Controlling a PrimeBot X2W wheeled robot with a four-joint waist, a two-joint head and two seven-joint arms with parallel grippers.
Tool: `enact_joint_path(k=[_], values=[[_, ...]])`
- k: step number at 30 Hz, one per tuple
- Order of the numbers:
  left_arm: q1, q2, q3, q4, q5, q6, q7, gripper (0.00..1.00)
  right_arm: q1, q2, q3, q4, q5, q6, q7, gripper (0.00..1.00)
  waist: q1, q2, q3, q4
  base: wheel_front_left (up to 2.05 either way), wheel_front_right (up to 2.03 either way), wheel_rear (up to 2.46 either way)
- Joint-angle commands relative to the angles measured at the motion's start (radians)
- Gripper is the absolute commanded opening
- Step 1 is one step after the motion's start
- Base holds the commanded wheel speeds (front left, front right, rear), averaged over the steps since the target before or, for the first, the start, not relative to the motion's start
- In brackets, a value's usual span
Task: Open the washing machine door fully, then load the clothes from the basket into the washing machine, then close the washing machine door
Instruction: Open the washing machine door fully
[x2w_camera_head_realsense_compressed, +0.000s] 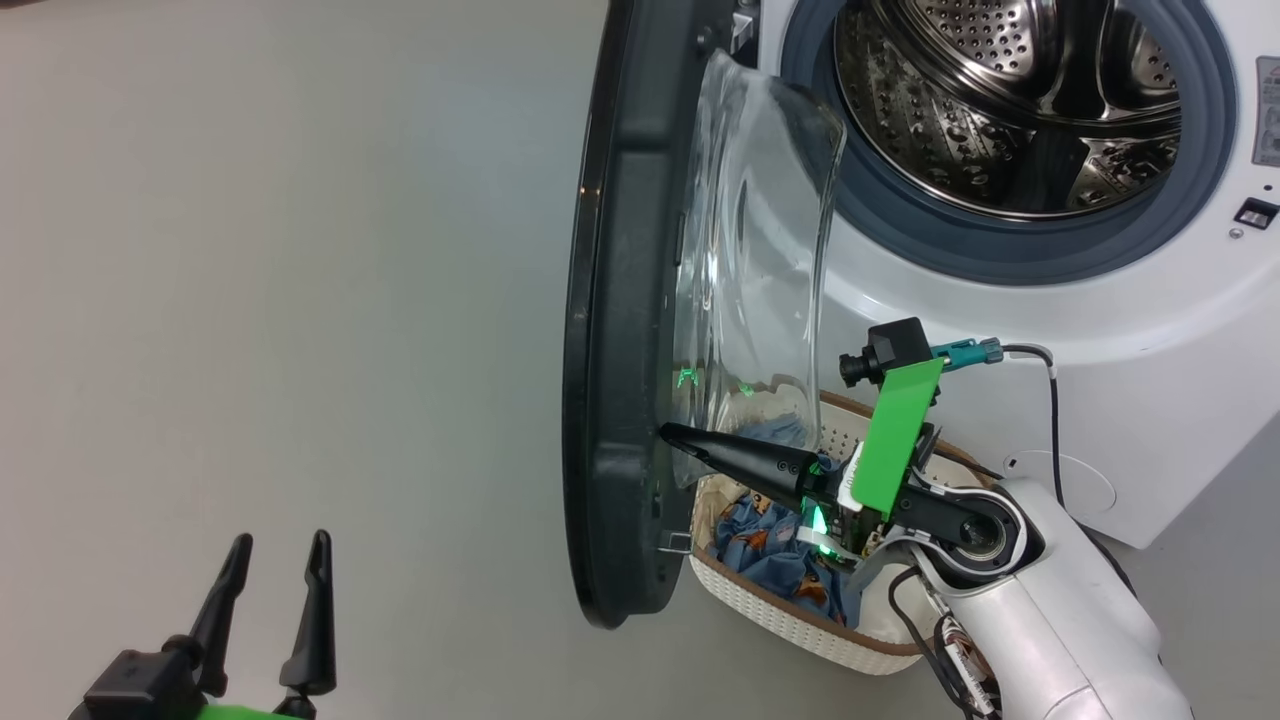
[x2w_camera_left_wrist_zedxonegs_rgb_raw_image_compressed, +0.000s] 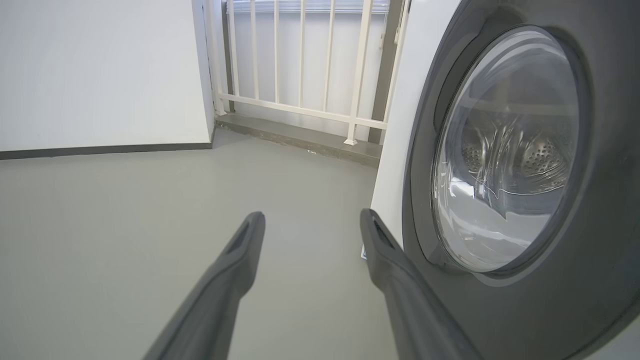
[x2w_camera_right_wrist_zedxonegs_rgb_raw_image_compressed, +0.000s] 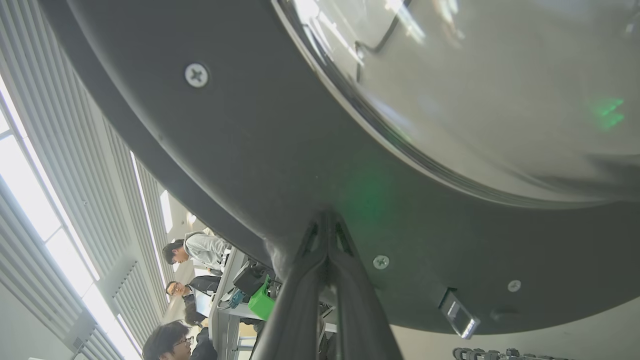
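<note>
Over grey floor (x2w_camera_head_realsense_compressed: 300, 250), found washing machine door (x2w_camera_head_realsense_compressed: 610, 300) swung out beside drum (x2w_camera_head_realsense_compressed: 1000, 100), right gripper (x2w_camera_head_realsense_compressed: 668, 432) closed against its inner rim, left gripper (x2w_camera_head_realsense_compressed: 280, 540) spread wide; judged rigid, heavy, best pushed at rim.

- Bright, even light; shadows faint.
- Windows (x2w_camera_right_wrist_zedxonegs_rgb_raw_image_compressed: 45, 220) blown out white, right wrist view.
- Green glow reflected on washing machine door (x2w_camera_right_wrist_zedxonegs_rgb_raw_image_compressed: 300, 165) glass.
- Wrist-view edges bowed.

Lower right: white forearm (x2w_camera_head_realsense_compressed: 1060, 620), black cables (x2w_camera_head_realsense_compressed: 1052, 420), green plate (x2w_camera_head_realsense_compressed: 895, 440), black camera (x2w_camera_head_realsense_compressed: 885, 352), right gripper (x2w_camera_head_realsense_compressed: 670, 434) with tapered dark fingers (x2w_camera_head_realsense_compressed: 740, 462).
</note>
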Motion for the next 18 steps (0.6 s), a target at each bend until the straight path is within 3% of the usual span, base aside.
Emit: enact_joint_path(k=[1,15,16,18], values=[[-0.015,0.012,0.038,-0.023,0.005,0.009,-0.008,1.00,-0.038,0.033,0.016,-0.029,0.007,0.002,-0.006,0.00,0.0000,-0.0001,-0.005,-0.003,0.00,0.00,0.00],[-0.034,0.022,0.015,0.010,0.005,0.003,-0.008,1.00,0.005,0.028,-0.008,-0.064,-0.009,0.002,-0.021,0.02,0.0000,-0.0001,-0.034,-0.017,0.00,0.00,0.00],[-0.036,0.023,0.013,0.013,0.005,0.003,-0.008,1.00,0.009,0.026,-0.011,-0.068,-0.012,0.002,-0.023,0.07,0.0000,-0.0001,-0.036,-0.018,0.00,0.00,0.00],[-0.039,0.026,0.008,0.019,0.003,0.002,-0.008,1.00,0.019,0.023,-0.017,-0.075,-0.014,0.002,-0.029,0.31,0.0000,-0.0001,-0.042,-0.021,0.00,0.00,0.00]])
